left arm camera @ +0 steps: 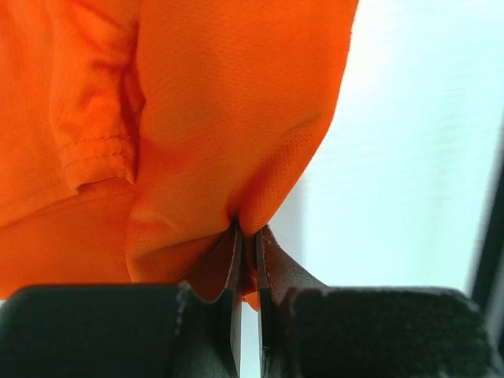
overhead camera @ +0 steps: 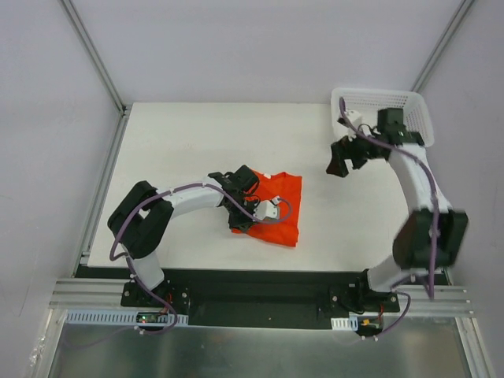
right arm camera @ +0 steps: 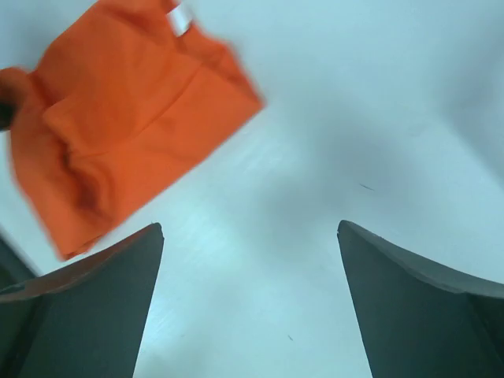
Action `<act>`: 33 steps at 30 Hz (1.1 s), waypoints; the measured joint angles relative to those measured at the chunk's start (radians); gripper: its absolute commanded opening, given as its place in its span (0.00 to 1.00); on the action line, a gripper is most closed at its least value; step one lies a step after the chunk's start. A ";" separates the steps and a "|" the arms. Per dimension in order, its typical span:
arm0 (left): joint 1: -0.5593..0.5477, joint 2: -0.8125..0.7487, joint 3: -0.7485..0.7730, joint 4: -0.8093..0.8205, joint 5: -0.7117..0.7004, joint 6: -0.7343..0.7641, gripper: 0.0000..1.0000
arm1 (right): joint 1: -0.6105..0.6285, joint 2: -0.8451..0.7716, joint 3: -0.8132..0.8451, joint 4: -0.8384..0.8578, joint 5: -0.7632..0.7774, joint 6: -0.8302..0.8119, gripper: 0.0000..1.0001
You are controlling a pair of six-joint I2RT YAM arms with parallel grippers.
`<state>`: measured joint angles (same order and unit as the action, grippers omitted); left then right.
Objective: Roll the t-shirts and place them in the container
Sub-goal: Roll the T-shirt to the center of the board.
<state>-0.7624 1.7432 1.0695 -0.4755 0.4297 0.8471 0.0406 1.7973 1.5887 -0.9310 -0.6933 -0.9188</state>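
Between the left fingers (left arm camera: 272, 272) — fold of t-shirt (left arm camera: 228, 118)

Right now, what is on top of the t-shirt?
Only the left end effector, shut on a fold of the t-shirt. From above it hides the shirt's left edge, so whatever lies there cannot be seen.

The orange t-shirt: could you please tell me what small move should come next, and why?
Probably the left gripper, shut on a fold of the t-shirt, should carry it slightly across the cloth; the right gripper hangs open above the table.
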 measured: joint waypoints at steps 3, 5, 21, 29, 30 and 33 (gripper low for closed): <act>0.029 0.032 0.033 -0.085 0.105 -0.065 0.00 | -0.038 -0.414 -0.309 0.267 0.083 0.130 0.96; 0.057 0.057 0.051 -0.133 0.175 -0.110 0.00 | 0.006 -0.496 -0.272 0.222 0.026 0.141 0.96; 0.224 0.227 0.212 -0.348 0.433 -0.307 0.00 | 0.489 -0.774 -0.910 0.389 0.128 -0.292 0.96; 0.227 0.270 0.297 -0.395 0.477 -0.339 0.00 | 0.626 -0.713 -0.916 0.565 0.161 -0.331 0.96; 0.227 0.273 0.302 -0.400 0.480 -0.340 0.00 | 0.627 -0.697 -0.916 0.581 0.166 -0.332 0.96; 0.227 0.285 0.316 -0.414 0.485 -0.340 0.00 | 0.629 -0.649 -0.917 0.620 0.183 -0.333 0.94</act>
<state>-0.5358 2.0281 1.3853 -0.8894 0.9150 0.5068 0.6693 1.1484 0.6720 -0.3115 -0.5106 -1.2522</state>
